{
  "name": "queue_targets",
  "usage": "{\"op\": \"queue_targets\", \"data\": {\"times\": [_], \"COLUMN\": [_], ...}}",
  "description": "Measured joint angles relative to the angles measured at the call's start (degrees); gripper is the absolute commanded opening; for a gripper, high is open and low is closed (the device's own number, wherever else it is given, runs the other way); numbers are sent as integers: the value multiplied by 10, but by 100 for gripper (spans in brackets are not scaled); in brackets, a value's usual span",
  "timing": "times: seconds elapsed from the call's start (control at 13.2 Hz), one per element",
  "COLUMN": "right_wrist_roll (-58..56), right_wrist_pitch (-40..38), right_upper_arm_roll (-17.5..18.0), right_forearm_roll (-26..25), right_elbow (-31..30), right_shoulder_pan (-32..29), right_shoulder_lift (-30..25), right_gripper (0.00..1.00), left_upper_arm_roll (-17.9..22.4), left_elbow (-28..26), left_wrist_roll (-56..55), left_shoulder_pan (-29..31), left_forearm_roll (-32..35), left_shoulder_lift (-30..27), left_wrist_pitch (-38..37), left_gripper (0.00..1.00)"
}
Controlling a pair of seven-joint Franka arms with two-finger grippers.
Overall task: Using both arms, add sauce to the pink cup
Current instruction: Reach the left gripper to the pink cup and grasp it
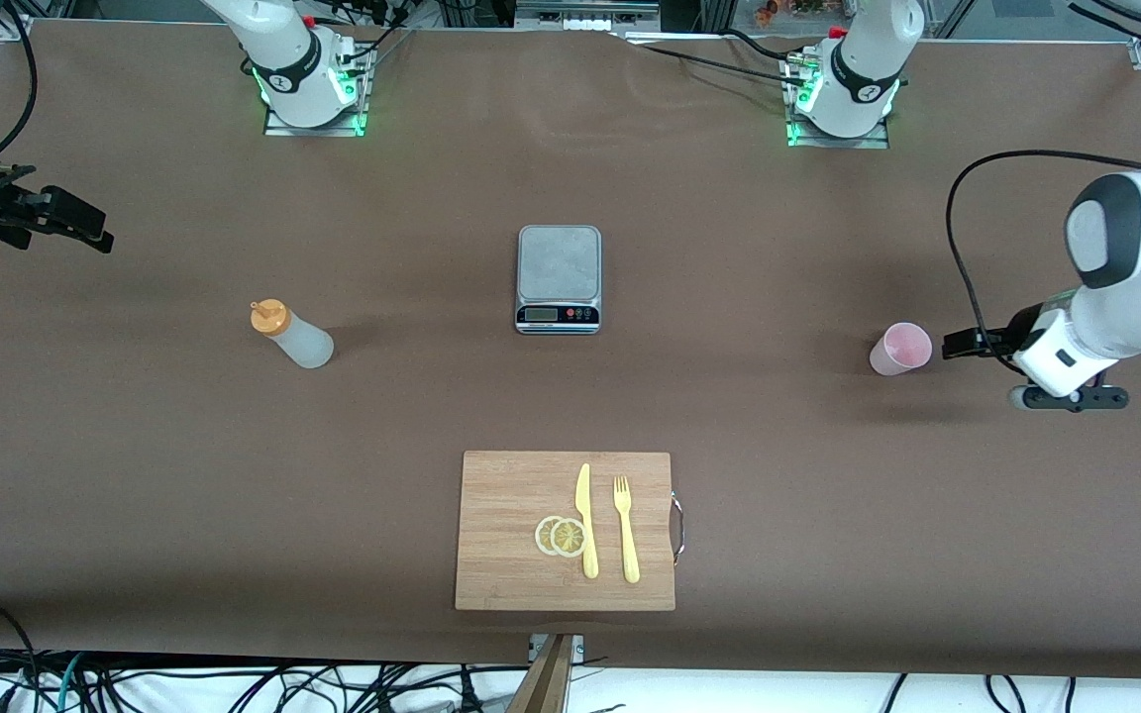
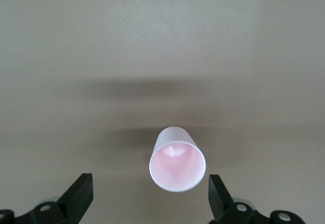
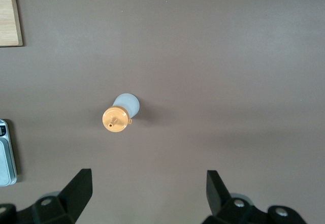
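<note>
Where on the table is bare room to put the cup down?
Bare cloth lies between the bottle and the scale, and between the scale and the cup. The board has bare wood around the knife, fork and lemon slices.

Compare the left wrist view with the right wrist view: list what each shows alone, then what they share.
Only the left wrist view shows the pink cup, upright and empty, in line with the gap between the open left gripper fingers, not yet between them. Only the right wrist view shows the sauce bottle, standing with its orange cap on, ahead of the open right gripper, plus an edge of the scale and a corner of the cutting board. Both share the brown table and neither gripper holds anything.
</note>
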Motion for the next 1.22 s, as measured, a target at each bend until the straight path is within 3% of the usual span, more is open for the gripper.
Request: {"op": "queue_targets", "data": {"times": [0.38, 0.91, 1.06, 1.22], "right_wrist_roll": [0, 0, 0, 0], "right_wrist_pitch": [0, 0, 0, 0], "right_upper_arm_roll": [0, 0, 0, 0], "right_forearm_roll": [0, 0, 0, 0], "right_elbow": [0, 0, 0, 0], "right_shoulder_pan": [0, 0, 0, 0], "right_shoulder_lift": [0, 0, 0, 0], "right_gripper": [99, 99, 99, 99], "left_upper_arm_roll": [3, 4, 4, 4], "left_elbow": [-96, -132, -146, -149], "left_wrist_roll": [29, 42, 42, 43], "left_shoulder_pan": [12, 14, 14, 14], "left_forearm_roll": [-6, -9, -9, -9], "left_shoulder_lift": [2, 15, 16, 16], "left_wrist_pitch": [122, 175, 189, 193], "left_gripper": [99, 94, 73, 42]}}
